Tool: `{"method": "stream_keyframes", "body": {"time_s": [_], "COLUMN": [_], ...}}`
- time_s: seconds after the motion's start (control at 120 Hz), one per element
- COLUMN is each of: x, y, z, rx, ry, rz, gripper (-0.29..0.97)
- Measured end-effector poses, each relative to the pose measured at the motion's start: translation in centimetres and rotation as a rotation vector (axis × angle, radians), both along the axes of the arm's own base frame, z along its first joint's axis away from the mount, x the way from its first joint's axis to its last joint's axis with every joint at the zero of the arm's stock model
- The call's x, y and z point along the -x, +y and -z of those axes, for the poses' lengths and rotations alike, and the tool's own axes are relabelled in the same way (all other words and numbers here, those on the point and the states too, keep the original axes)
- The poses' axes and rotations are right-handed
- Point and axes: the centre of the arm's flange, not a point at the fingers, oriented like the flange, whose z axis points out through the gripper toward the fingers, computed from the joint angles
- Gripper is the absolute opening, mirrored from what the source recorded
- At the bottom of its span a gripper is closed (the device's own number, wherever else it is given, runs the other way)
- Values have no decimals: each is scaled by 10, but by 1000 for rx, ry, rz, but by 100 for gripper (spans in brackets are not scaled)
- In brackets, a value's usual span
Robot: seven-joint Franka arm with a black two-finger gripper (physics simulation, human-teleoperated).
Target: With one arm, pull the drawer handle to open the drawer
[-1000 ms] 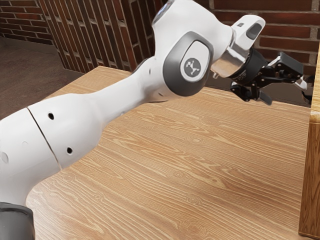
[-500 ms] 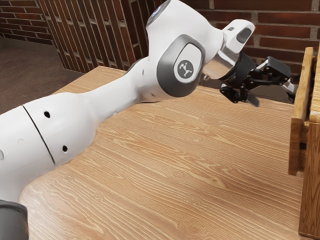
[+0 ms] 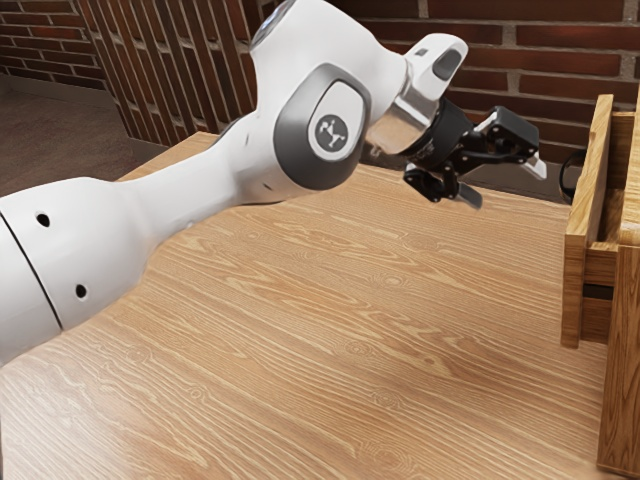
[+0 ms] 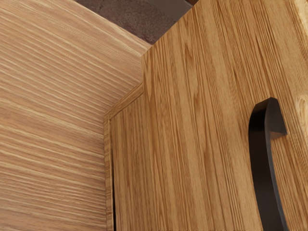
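Exterior view: white arm enters from the exterior view's left and reaches to the upper middle of the frame. The black gripper hangs above the far part of the wooden table, pointing toward the exterior view's right. Its fingers are spread apart with nothing between them; it holds nothing. The drawer sits at the right edge of the frame. Its front panel stands clear of the cabinet, and its side wall is exposed behind the panel, so it is partway open. The dark handle shows as a thin curve near the upper left of the drawer front, on the side facing the gripper. There is a clear gap between the fingertips and the handle, with no contact. A brick wall runs across the top of the frame behind the table. Wrist view: the camera looks at the drawer front, with its wood grain running along the panel. The black curved handle is mounted on that panel. Beside the drawer front lies a recessed strip of the cabinet face, then the table top. A patch of dark floor shows beyond the table edge.
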Motion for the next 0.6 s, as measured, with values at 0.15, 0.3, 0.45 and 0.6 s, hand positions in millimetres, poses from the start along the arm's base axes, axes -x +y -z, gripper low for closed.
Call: {"method": "stream_keyframes", "body": {"time_s": [0.15, 0.3, 0.45, 0.6], "x": [-6, -15, -18, -23], "y": [-4, -9, -14, -15], "z": [-10, -3, 5, 16], "rx": [14, 18, 15, 10], "ry": [-31, -34, -30, -22], "rz": [1, 3, 5, 3], "gripper": [68, 68, 68, 68]}}
